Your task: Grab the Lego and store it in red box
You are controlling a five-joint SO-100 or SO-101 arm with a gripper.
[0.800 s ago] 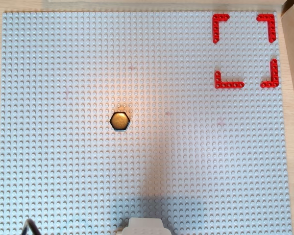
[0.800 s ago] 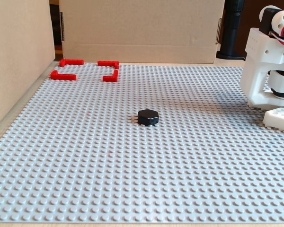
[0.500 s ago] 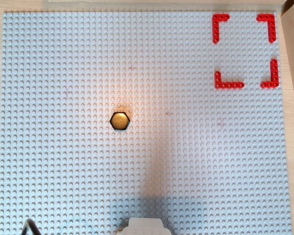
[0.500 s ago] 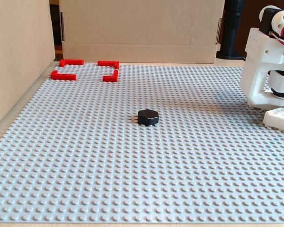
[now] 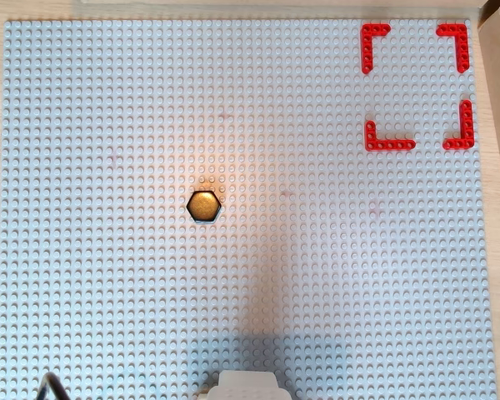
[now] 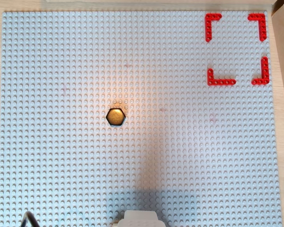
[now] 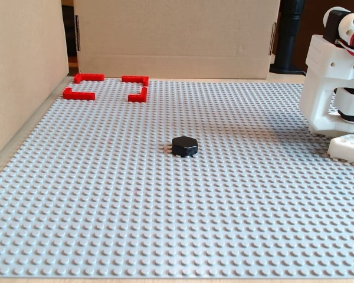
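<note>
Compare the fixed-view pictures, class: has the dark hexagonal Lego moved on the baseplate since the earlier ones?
No. In the fixed view the Lego sits the same way from the red box, on the same studs of the baseplate.

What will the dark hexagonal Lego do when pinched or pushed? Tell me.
The Lego looks rigid and low with a flat top, so it probably won't roll or tip. Its smooth, shiny top hints at slippery faces. Pushed, it may catch on the baseplate studs.
</note>
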